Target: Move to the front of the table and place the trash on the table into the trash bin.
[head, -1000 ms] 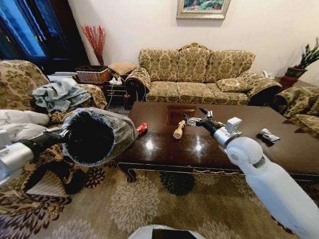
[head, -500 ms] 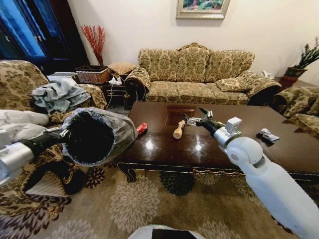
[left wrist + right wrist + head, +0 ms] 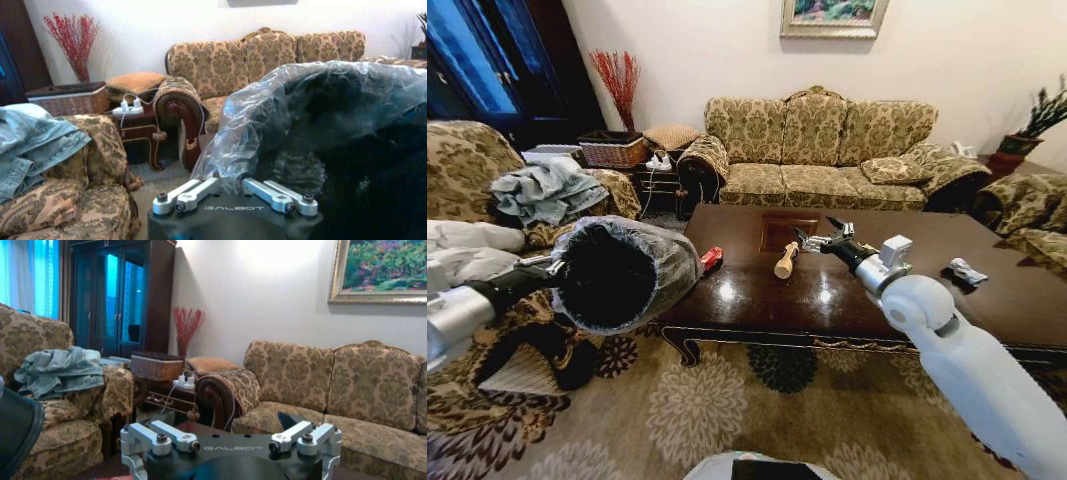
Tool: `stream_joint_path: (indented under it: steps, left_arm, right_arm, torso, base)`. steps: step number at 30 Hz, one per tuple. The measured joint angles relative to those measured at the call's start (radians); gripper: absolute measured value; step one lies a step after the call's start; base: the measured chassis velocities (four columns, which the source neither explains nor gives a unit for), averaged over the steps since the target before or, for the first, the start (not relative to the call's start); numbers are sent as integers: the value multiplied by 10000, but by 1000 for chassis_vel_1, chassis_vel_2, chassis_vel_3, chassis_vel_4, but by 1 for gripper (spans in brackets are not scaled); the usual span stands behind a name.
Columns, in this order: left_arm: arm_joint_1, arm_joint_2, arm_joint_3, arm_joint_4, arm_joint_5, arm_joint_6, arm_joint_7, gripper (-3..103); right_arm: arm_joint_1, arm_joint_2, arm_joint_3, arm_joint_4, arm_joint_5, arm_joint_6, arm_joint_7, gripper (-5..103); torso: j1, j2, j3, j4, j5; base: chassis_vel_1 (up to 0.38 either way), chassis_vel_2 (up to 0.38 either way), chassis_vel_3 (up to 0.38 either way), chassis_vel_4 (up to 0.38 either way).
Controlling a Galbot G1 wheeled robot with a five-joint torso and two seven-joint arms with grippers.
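A glossy dark brown wooden table [image 3: 847,290] with carved curved legs and a square inlaid panel fills the middle of the head view, its polished top reflecting ceiling light. In front of it lies open floral carpet; behind it stands a long patterned sofa [image 3: 827,145].

At the left of the frame, the left gripper [image 3: 545,268] holds the bin [image 3: 617,272] off the floor, tipped on its side so its round black mouth faces the camera. A crinkled translucent grey bag lines it and folds over the rim. In the left wrist view the fingers [image 3: 273,192] are clamped on the bag-covered rim of the bin [image 3: 320,120].

The right gripper [image 3: 819,238] reaches out over the centre of the table, its jaws spread apart and holding nothing. The tan bottle [image 3: 785,261] lies on its side on the tabletop just below and left of that gripper, apparently not touching it, though the gap is hard to judge. The red can [image 3: 712,259] lies near the table's left edge, between the bottle and the bin's mouth. A silver-white wrapper [image 3: 965,271] rests at the right end of the table, well apart from the gripper.

A patterned armchair draped with blue-grey cloth [image 3: 547,190] stands at the left, and a wicker basket [image 3: 613,149] sits behind it.
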Motion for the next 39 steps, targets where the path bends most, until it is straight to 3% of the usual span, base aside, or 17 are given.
stream_joint_path:
  steps: [24,26,28,29,31,34,39]
  left_arm:
    - [-14,-7,0,-5,-43,0,-46,0]
    - [-72,-64,0,-58,-190,-57,-222,0]
    - [-256,-238,0,-245,-616,-282,-717,0]
    - [-487,-457,-1,-462,-1150,-599,-1351,0]
    - [-567,-530,0,-545,-1345,-697,-1563,0]
    - [-1040,-990,-1,-1018,-2470,-1314,-2880,0]
    - [-886,-849,-533,-1194,-2948,-1146,-2850,0]
  right_arm:
    - [-12,0,20,3,0,0,0,100]
    - [-36,0,71,11,0,0,0,100]
    - [-108,0,203,42,2,-5,-1,100]
    - [-177,0,315,66,8,-17,-1,100]
    - [-239,0,423,92,16,-35,-1,100]
    - [-775,-21,1430,349,110,-254,19,100]
    - [-1253,-39,2331,583,204,-448,56,100]
  torso:
    - [-2,-4,-2,0,0]
    - [-2,-4,-2,0,0]
    - [-2,-4,-2,2,-3]
    - [-2,-4,-2,3,-1]
    - [-2,-5,-2,3,2]
    - [-2,-4,-3,-3,2]
    - [-3,-4,-4,-1,8]
  base:
    - [0,0,0,0]
    - [0,0,0,0]
    - [0,0,0,0]
    - [0,0,0,0]
    - [0,0,0,0]
    - [0,0,0,0]
    - [0,0,0,0]
